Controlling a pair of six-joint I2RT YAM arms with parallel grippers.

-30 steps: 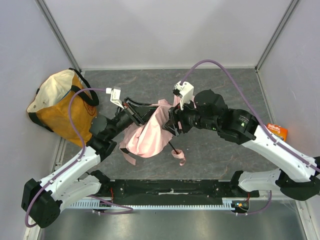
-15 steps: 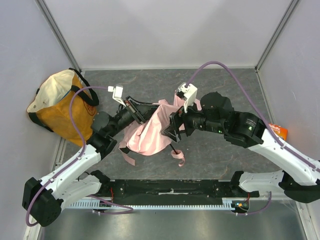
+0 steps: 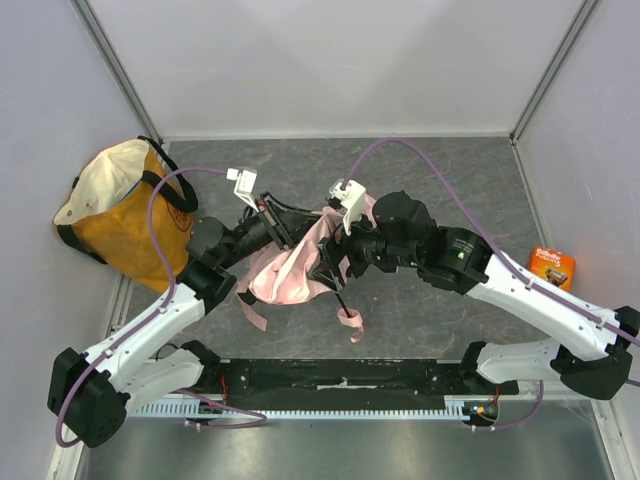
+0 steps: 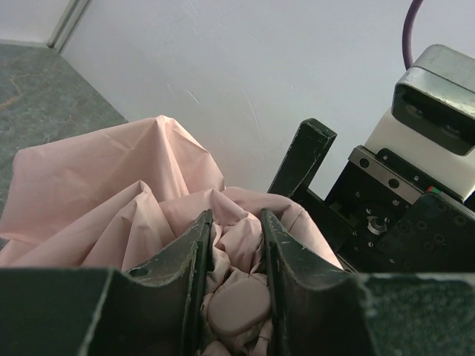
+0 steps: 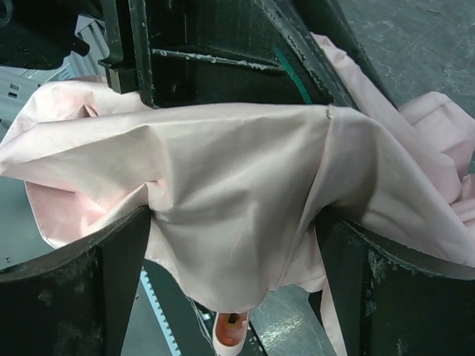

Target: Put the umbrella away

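Observation:
The pale pink umbrella (image 3: 290,268) hangs loosely folded above the grey floor between both arms. Its thin black shaft (image 3: 340,298) points down to a pink end with a strap (image 3: 351,321). My left gripper (image 3: 288,222) is shut on bunched canopy fabric at the umbrella's upper end; in the left wrist view (image 4: 236,222) its jaws pinch pink folds (image 4: 111,185) and a rounded pink tip. My right gripper (image 3: 330,262) is open, its jaws standing wide on either side of the hanging canopy. In the right wrist view (image 5: 234,245) the fabric (image 5: 223,163) drapes between them.
An orange-and-cream tote bag (image 3: 125,210) stands against the left wall with its top open. A small orange packet (image 3: 552,263) lies at the right wall. White walls enclose the grey floor (image 3: 450,180). The black rail (image 3: 340,375) runs along the near edge.
My right gripper has moved left and closer over the umbrella's canopy, staying open. The left gripper keeps its hold and has barely moved.

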